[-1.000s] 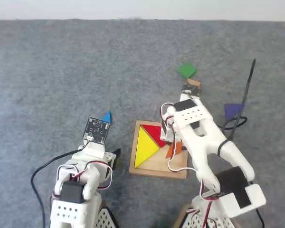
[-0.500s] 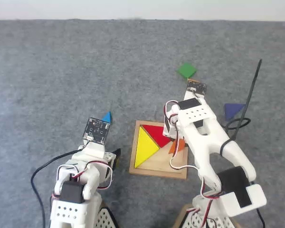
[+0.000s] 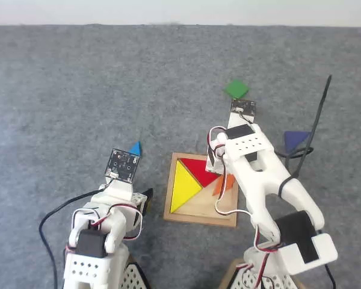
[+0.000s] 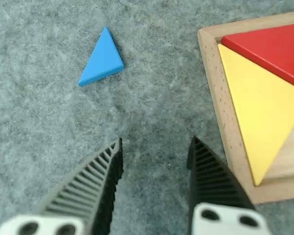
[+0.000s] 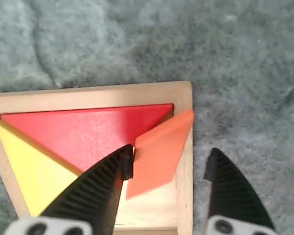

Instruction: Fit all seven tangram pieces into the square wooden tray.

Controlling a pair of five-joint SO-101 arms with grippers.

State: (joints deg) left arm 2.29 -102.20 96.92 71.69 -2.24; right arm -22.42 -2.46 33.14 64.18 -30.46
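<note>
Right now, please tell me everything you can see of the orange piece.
The orange piece is a flat, smooth four-sided slab, apparently painted wood. It lies slanted in the wooden tray beside the red triangle, one corner over the tray's rim, so it looks unseated. The open right gripper straddles it; one finger is at its edge.
</note>
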